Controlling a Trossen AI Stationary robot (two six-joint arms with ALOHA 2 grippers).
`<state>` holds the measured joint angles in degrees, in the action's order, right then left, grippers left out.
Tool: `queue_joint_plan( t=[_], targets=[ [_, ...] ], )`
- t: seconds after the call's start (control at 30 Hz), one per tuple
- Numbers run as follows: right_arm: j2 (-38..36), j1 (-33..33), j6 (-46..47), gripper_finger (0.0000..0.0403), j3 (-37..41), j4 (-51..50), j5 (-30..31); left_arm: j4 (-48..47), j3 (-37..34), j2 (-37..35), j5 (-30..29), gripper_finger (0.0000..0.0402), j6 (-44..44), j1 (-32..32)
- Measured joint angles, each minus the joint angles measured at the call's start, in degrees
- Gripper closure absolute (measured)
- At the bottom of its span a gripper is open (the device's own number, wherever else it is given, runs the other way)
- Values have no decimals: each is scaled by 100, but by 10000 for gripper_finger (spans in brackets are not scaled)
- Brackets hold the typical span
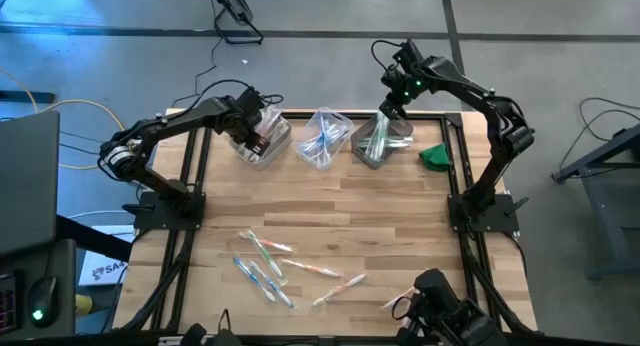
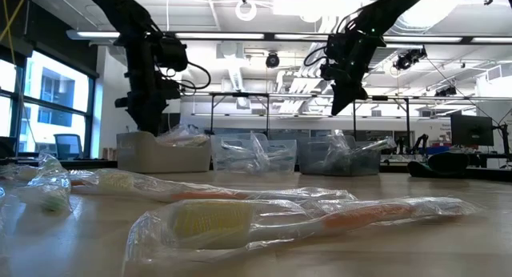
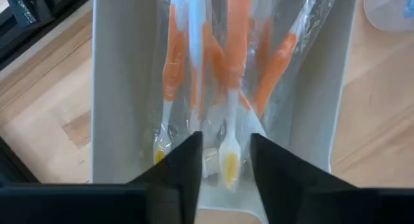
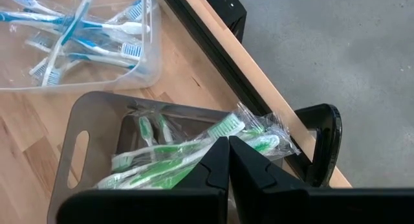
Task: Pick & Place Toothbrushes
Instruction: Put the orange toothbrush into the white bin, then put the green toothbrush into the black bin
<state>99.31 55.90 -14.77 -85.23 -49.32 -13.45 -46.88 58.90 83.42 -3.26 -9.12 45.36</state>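
Several wrapped toothbrushes (image 1: pixel 268 252) lie loose on the near part of the table; they fill the foreground of the low view (image 2: pixel 320 217). Three bins stand in a row at the far edge. The left bin (image 1: pixel 268 144) holds orange toothbrushes (image 3: pixel 223 62), the middle bin (image 1: pixel 322 138) blue ones (image 4: pixel 71 39), and the right grey bin (image 1: pixel 378 144) green ones (image 4: pixel 168 156). My left gripper (image 3: pixel 223 162) is open just above the left bin, over the orange toothbrushes. My right gripper (image 4: pixel 228 153) is shut above the grey bin's far end.
A small green object (image 1: pixel 435 156) lies on the table right of the grey bin. One wrapped green toothbrush (image 4: pixel 262 134) sticks out over the grey bin's rim toward the table's far edge. Bare wood lies between the bins and the loose toothbrushes.
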Motion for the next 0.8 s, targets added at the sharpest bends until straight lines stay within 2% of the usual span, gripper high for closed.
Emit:
queue_joint_plan(
  t=[0.17,0.37,0.53,0.8],
  targets=[
    [0,0,-4,401,0,0,0,31,-1,0,14,227,-18,0],
    [0,0,-6,401,0,-2,0,-40,20,0,16,218,-18,0],
    [0,0,-6,401,0,-131,-7,-154,228,-93,-21,252,93,-157],
    [0,0,-125,401,0,-167,-77,-136,345,-822,-74,351,437,-690]
  ],
)
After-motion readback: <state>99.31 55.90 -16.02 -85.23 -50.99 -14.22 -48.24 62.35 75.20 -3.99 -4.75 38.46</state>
